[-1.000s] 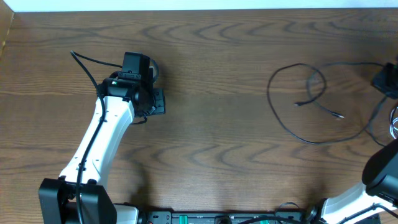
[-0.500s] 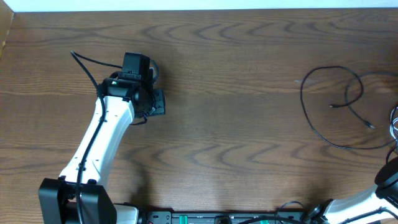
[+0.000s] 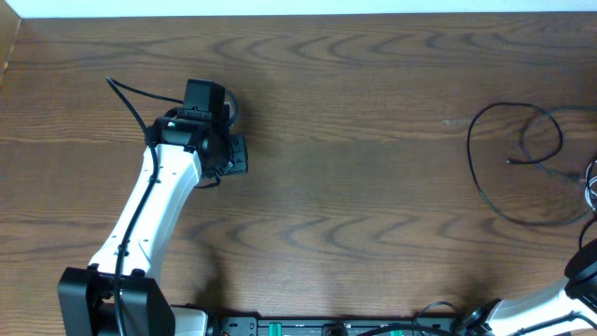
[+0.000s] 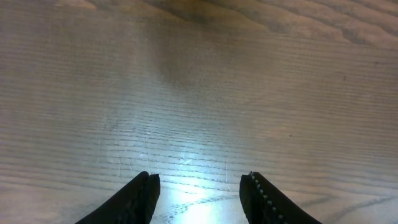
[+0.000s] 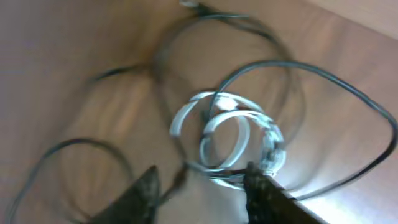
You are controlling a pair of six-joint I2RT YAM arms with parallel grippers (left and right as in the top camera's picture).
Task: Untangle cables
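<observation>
Left claw (image 4: 200,179): released and empty, low over bare tabletop (image 3: 354,187), well apart from the cables. I judge it is parked there to stay out of the way.
Right claw (image 5: 201,171): fingers apart, gripping nothing I can make out. The view is blurred.
White cable (image 5: 179,122): a small coil just ahead of the right claw's fingertips, placed for a pick.
Black cable (image 3: 470,154): wide loops at the tabletop's right edge, running around the white coil.
Progress: the two lie bunched together, so they are not yet separated.
</observation>
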